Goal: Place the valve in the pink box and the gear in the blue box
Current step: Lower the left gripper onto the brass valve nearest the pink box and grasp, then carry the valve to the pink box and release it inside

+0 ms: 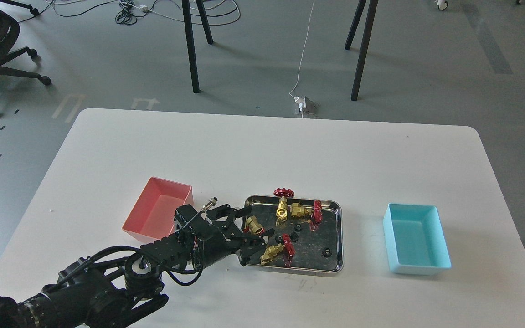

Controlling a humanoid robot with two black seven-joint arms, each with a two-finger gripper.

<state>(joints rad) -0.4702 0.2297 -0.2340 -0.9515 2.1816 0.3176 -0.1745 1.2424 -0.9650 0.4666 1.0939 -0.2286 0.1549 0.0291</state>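
Valves first: four of them sit in the steel tray mid-table, all brass with red handwheels. The one between the left gripper's fingers, valve, lies near the tray's left edge with its long axis running roughly left-right, handwheel end tucked toward the gripper. The fingers are spread apart around it, one above and one below, and I honestly can't say if either touches it. Just below that, a second valve lies on a diagonal, wheel up and to the right. A third stands along the far rim, wheel pointing away from the robot. A fourth lies sideways with its wheel to the right.

Gears: four little black ones, gear, two others beside it, and one further right.

Pink box sits just left of the tray, blue box well to the right.
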